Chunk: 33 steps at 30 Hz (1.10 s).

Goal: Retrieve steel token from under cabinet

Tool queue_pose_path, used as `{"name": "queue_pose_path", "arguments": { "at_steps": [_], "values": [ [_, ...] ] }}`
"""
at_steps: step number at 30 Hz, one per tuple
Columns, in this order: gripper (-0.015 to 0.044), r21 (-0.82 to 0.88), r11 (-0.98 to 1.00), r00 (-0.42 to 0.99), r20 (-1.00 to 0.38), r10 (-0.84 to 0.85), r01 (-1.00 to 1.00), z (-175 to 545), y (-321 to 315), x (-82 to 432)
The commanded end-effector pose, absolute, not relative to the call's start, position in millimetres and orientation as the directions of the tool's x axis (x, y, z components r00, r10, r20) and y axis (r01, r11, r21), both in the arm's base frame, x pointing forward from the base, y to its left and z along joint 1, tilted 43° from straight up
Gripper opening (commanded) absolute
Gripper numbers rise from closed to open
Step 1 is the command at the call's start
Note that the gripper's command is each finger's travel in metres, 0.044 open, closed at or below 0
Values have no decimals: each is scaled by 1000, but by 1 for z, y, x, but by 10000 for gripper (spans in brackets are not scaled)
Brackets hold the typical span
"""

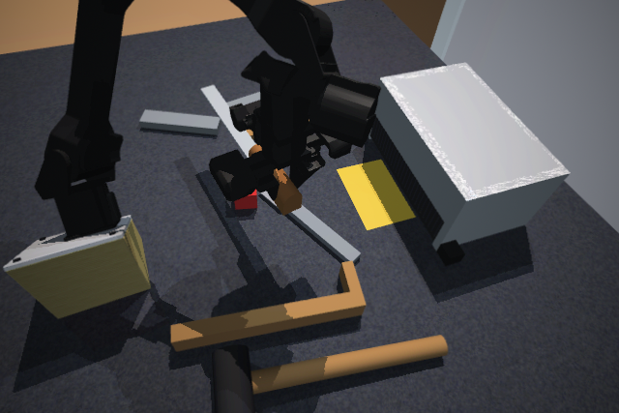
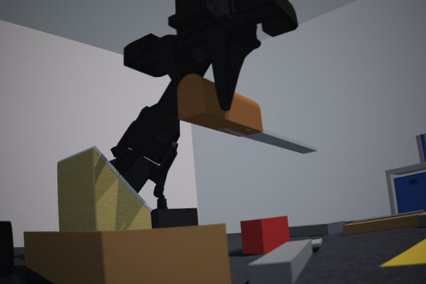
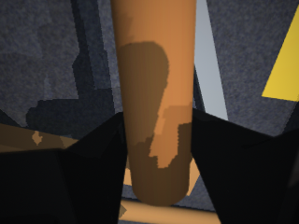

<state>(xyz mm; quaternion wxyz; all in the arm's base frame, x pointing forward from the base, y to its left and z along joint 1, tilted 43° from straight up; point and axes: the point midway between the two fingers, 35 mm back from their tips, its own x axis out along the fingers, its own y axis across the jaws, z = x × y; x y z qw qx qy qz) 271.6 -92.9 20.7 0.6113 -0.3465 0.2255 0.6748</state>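
Note:
My gripper [image 1: 280,176] [image 2: 219,106] [image 3: 154,118] is shut on the wooden handle [image 1: 288,196] [image 2: 196,102] [image 3: 156,28] of a flat-bladed tool, held well above the table. Its thin grey blade [image 1: 220,104] [image 2: 285,142] points away from the cabinet, toward the far left in the top view. The white-topped cabinet [image 1: 475,133] stands at the right, with dark vent slots [image 1: 407,178] low on its front. The yellow marked area [image 1: 360,193] [image 2: 413,255] [image 3: 286,70] lies in front of it, partly in shadow. The steel token is not visible in any view.
A grey bar [image 1: 325,233] [image 3: 212,70] lies below the tool, near a red block [image 1: 246,199] [image 2: 265,236]. An L-shaped wooden piece [image 1: 319,310] and a hammer [image 1: 349,361] lie in front. Another grey bar [image 1: 180,121] lies farther back. A wedge block [image 1: 79,273] [image 2: 75,195] stands left.

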Motion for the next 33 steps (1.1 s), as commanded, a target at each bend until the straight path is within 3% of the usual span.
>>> {"name": "queue_pose_path", "arguments": {
  "at_steps": [1, 33],
  "values": [
    [0, -120, -135, -2, -739, 674, -984, 28, -88, 270],
    [0, -110, -125, -4, -737, 676, -986, 59, -54, 262]
  ]
}}
